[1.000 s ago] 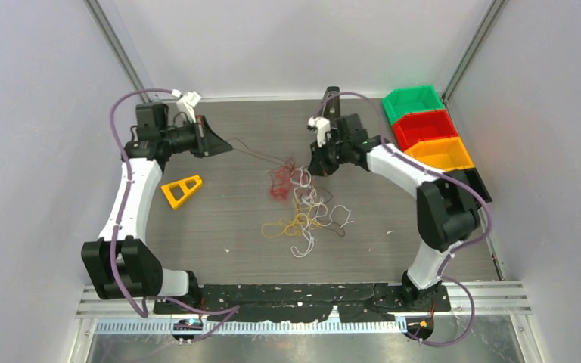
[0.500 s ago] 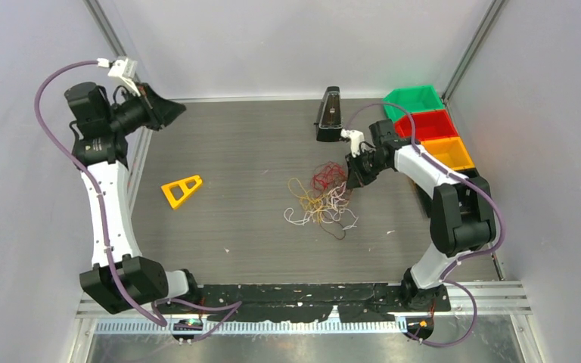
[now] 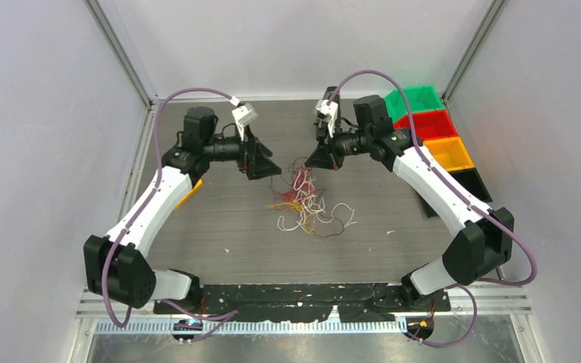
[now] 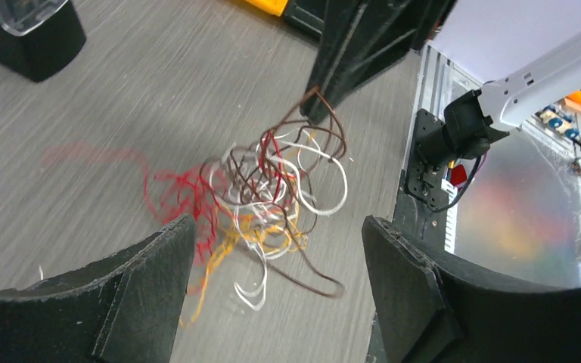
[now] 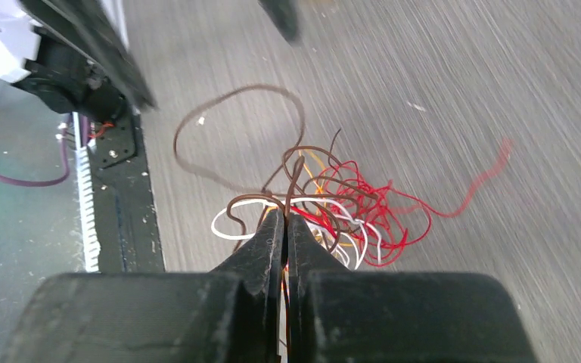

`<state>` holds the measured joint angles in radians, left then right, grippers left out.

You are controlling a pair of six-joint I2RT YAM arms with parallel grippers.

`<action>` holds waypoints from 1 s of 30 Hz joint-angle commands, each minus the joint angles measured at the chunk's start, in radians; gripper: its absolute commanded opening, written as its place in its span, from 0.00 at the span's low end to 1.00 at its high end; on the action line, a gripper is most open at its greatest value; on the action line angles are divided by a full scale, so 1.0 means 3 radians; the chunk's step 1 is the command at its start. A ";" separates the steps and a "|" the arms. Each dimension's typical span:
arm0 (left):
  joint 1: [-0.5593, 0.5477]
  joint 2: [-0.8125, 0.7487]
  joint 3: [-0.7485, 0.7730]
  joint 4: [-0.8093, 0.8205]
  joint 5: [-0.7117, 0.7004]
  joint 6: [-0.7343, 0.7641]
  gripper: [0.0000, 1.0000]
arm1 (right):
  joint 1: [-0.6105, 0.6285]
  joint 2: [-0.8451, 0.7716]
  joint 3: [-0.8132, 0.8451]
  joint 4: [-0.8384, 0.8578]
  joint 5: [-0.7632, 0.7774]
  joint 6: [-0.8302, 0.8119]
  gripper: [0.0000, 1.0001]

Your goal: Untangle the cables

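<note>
Your right gripper (image 5: 285, 221) is clamped on a dark brown strand of the cables (image 5: 342, 209), bunched just beyond it.

cables (image 3: 302, 200): 1 tangle | arms (image 3: 147, 208): 2 | coloured bins (image 3: 427, 128): 3 | yellow object (image 3: 194, 190): 1

The top external view looks steeply down from high above the cables (image 3: 303, 198), on their near side, far off. The left wrist view faces them from their left, close; the right wrist view from their right, closer. All three share the cables.
</note>
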<state>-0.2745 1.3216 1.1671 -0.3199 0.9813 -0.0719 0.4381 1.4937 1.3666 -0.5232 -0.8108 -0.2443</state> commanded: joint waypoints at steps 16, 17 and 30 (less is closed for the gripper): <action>-0.0512 0.0491 -0.0747 0.1541 -0.0156 -0.0150 0.47 | 0.0149 -0.0473 0.0611 0.1218 -0.0365 0.1491 0.05; -0.0508 0.0507 -0.0783 0.1533 -0.0169 -0.0137 0.41 | 0.0150 -0.0469 0.0656 0.1331 -0.0346 0.1607 0.05; 0.0050 0.0429 -0.1124 0.0842 -0.0492 -0.0011 0.00 | -0.0052 -0.0418 0.1444 0.2008 0.0012 0.2408 0.05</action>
<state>-0.2993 1.4788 0.8501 0.0681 0.9215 -0.1501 0.4576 1.4029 1.6962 -0.1280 -0.8658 0.3370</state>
